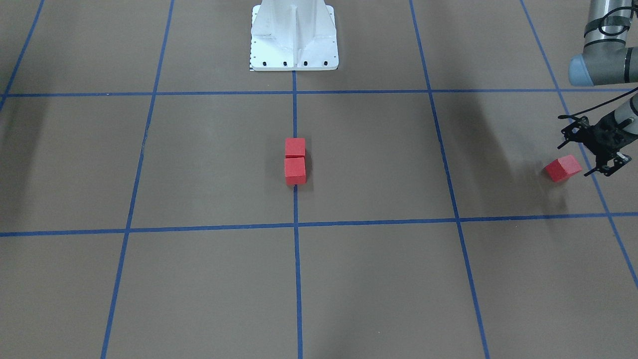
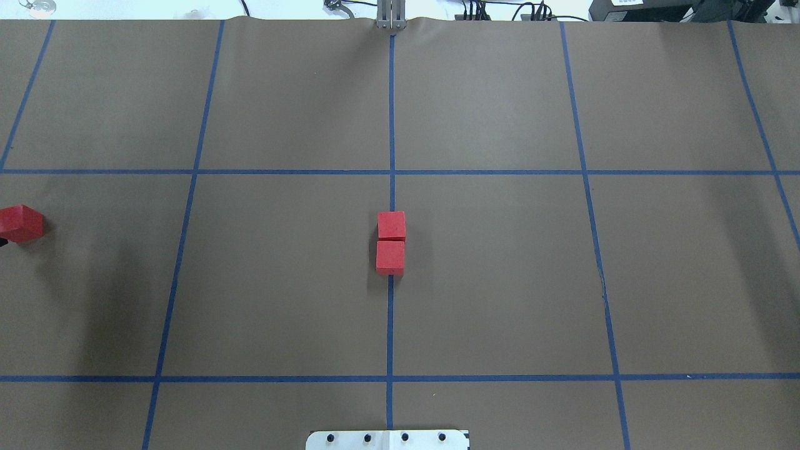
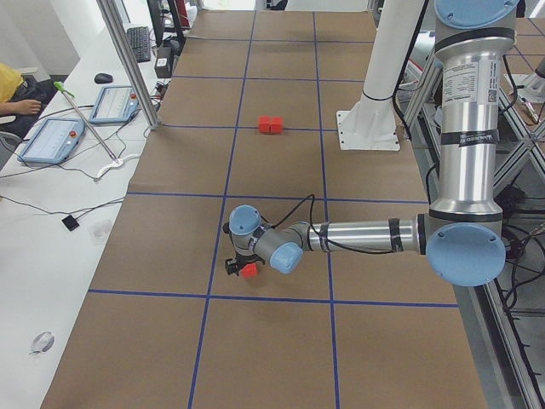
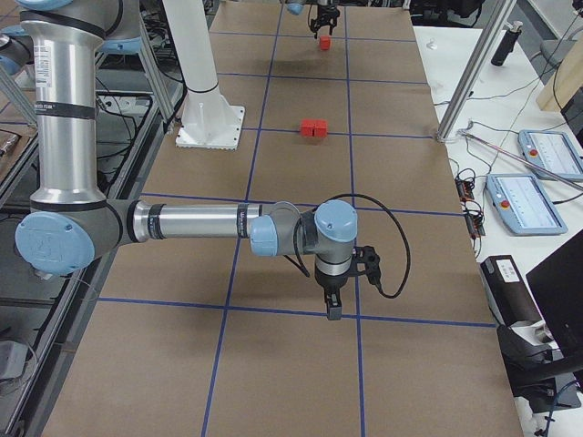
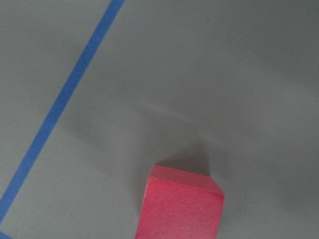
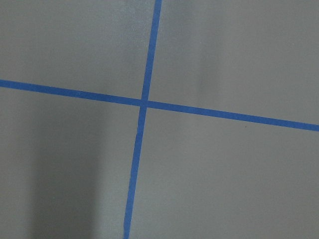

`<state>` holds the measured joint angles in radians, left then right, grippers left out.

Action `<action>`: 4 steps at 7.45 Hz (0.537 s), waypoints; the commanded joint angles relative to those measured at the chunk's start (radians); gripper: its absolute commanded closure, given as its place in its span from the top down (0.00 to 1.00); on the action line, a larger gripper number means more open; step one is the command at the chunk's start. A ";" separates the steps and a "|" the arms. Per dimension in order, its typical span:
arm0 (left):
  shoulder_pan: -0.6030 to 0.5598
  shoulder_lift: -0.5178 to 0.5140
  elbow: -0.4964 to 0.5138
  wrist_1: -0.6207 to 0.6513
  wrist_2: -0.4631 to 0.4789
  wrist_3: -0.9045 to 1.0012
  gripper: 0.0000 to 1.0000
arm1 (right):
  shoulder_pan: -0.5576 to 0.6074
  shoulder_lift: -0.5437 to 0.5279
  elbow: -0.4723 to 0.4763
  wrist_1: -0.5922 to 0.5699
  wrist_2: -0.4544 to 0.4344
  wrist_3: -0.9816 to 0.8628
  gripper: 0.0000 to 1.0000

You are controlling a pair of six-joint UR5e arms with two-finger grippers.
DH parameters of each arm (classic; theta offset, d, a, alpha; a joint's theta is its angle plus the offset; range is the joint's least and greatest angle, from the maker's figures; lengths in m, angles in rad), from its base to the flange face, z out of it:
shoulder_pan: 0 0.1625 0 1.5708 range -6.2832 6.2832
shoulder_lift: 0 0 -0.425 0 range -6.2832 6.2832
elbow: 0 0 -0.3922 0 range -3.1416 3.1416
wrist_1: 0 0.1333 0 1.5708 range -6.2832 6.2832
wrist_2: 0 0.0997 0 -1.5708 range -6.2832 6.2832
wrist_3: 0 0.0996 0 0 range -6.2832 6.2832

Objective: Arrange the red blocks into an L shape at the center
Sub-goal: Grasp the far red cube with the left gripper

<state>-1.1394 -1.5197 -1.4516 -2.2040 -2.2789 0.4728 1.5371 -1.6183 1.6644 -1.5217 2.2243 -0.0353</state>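
Left end effector (image 1: 574, 159): in the front-facing view the loose red block (image 1: 563, 168) shows right at its 2 black fingers. In the left wrist view the block sits low and centred with no finger in frame. The fingers are open, not clamped on it, and it rests on the counter (image 1: 379, 159). The block is turned at an angle to the tape grid. Right end effector (image 4: 332, 308): seen only from a side camera, with its fingers open. Its wrist view shows nothing but a tape crossing (image 6: 143, 103). Landmark for position: the joined pair (image 1: 295, 159) of red blocks, touching face to face on the blue centre line (image 1: 296, 259), with the long axis running along that line toward the robot. The loose block lies well apart from the pair on the robot's left, roughly level with it. The right end effector hangs well apart from the pair on the opposite side. Judgement: 2 of 3 blocks are set, and the left arm is plainly the nearer, with the block at its fingertips. The coming move calls for carrying that block across to the pair and squaring it to the grid. It must then seat against the side of 1 end block, at right angles to the pair's axis, without nudging the pair.
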 commanded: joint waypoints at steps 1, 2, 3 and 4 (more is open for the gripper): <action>0.013 -0.002 0.011 -0.005 0.001 0.001 0.94 | 0.000 0.000 0.000 0.000 0.000 0.000 0.99; 0.018 -0.008 0.019 -0.005 -0.001 0.001 0.82 | 0.000 0.000 0.000 0.000 0.000 0.000 0.99; 0.020 -0.019 0.031 -0.005 -0.001 0.001 0.79 | 0.000 0.000 0.000 0.000 0.000 0.000 0.99; 0.020 -0.023 0.037 -0.005 -0.001 0.001 0.78 | 0.000 0.000 0.000 0.000 0.000 0.000 0.99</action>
<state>-1.1214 -1.5351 -1.4247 -2.2088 -2.2793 0.4740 1.5371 -1.6183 1.6644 -1.5217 2.2243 -0.0353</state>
